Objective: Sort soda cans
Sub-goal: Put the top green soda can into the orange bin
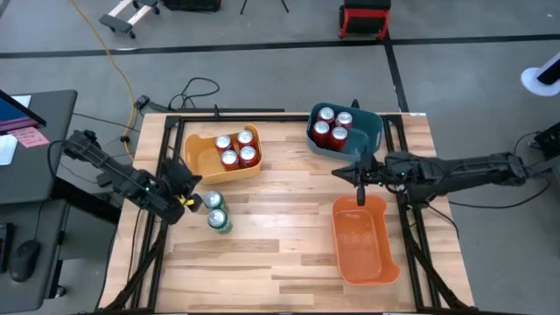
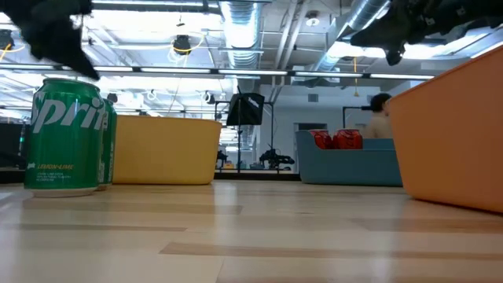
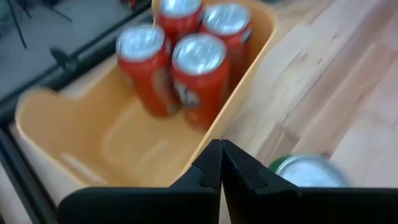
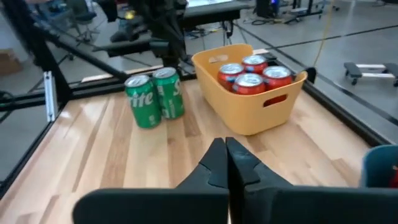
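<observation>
Two upright green Sprite cans (image 1: 216, 211) stand just beside the clenched, empty left gripper (image 1: 188, 200), probably nearer than the clenched right gripper (image 1: 360, 185).

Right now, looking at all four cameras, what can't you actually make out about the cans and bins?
- Second Sprite can, low view: mostly hidden behind the nearer Sprite can.
- Red cans in the teal bin, low view: only tops clear the wall, count unclear.
- Orange bin, low view: cut off by the right edge, inside unseen.
- Green can, left wrist view: blurred, partly behind the left gripper.
</observation>
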